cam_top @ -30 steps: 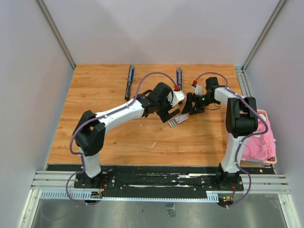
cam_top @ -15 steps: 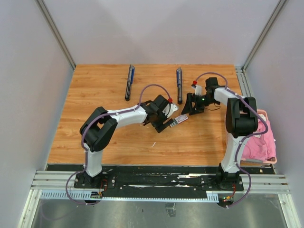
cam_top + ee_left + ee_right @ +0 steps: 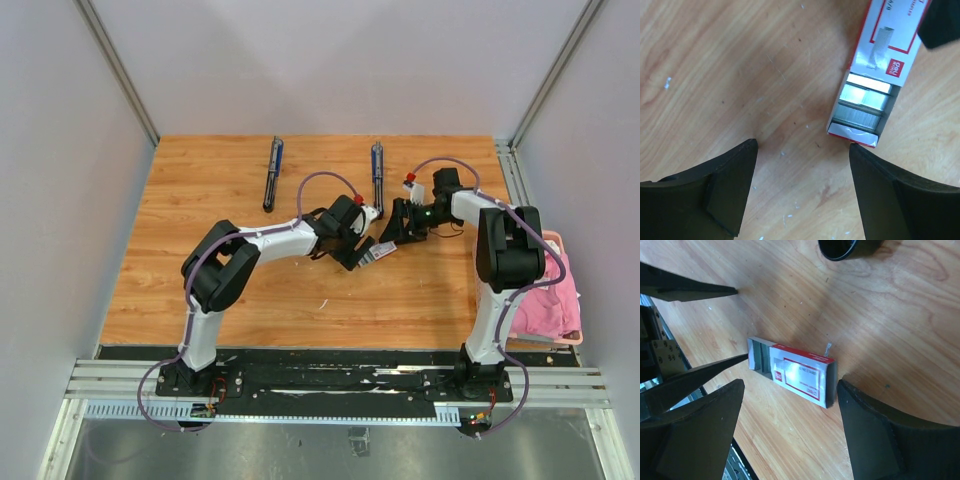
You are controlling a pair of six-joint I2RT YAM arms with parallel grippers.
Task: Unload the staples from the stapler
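Your left arm (image 3: 270,240) comes off its base at 7 o'clock, elbow folded, forearm running toward 3 o'clock. Left hand (image 3: 362,255) is pitched down, low over the bench (image 3: 200,200) near centre, jaws spread wide with nothing between them. Your right arm (image 3: 505,250) stands up from 5 o'clock, with the forearm bent toward 10 o'clock. Right hand (image 3: 393,234) is low, aimed at 8 o'clock and facing the left hand. The tips are near but apart, jaws wide and not gripping.

box (image 3: 886,52) cropped above, left tool (image 3: 802,145) cropped below
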